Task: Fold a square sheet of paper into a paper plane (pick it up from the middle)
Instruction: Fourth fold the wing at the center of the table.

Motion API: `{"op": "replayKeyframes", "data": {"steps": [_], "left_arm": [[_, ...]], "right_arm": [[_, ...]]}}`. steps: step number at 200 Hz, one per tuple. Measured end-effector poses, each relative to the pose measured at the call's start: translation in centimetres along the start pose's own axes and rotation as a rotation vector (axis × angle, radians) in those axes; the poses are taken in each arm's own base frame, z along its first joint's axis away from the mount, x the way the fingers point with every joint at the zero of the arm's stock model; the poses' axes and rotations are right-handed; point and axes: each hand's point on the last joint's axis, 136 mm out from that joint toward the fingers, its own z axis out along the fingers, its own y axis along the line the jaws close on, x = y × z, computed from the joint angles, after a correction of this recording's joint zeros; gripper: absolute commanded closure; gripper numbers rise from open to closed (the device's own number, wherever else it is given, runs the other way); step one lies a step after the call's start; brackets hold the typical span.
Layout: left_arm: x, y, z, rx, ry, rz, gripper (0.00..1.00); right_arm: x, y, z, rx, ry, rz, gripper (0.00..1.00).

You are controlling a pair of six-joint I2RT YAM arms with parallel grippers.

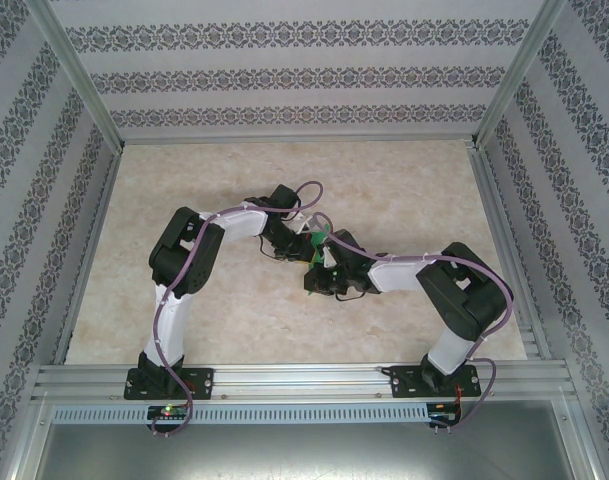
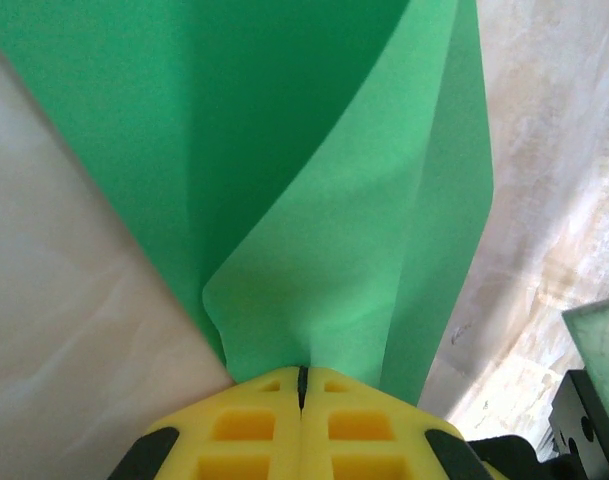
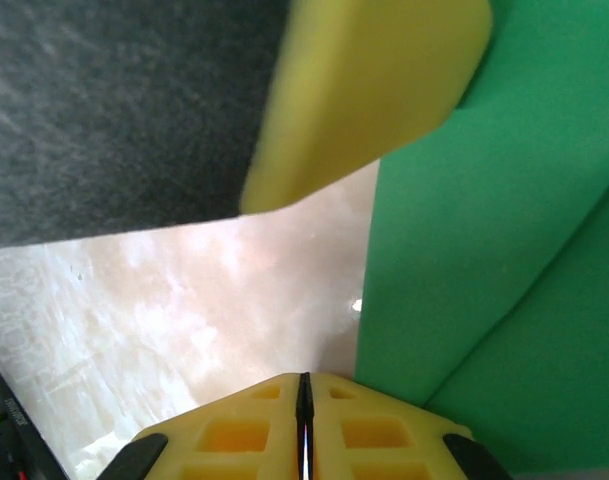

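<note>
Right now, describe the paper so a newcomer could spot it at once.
Look to the middle of the marbled table, where the two arms meet. There the left end effector has yellow fingers shut on the green paper, a thin curling sheet. Its bright green stands out against the black-and-white arms.

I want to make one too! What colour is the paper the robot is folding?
The paper is plain bright green, clearest in the left wrist view.

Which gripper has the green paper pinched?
Left gripper: the square sheet of paper converges into its closed seam. At the right gripper, slightly open, it runs alongside.
</note>
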Motion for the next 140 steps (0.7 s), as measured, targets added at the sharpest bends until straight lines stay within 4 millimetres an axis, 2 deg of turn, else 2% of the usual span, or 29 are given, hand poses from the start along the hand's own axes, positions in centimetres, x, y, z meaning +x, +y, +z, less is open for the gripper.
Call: {"op": "replayKeyframes", "data": {"steps": [56, 140], "left_arm": [[0.1, -0.1, 0.1, 0.012, 0.006, 0.002, 0.93], [0.1, -0.1, 0.1, 0.025, 0.01, -0.001, 0.93]], "right_arm": [[0.4, 0.3, 0.3, 0.059, -0.003, -0.072, 0.89], [3.6, 1.3, 0.7, 0.067, 0.093, -0.116, 0.89]]}}
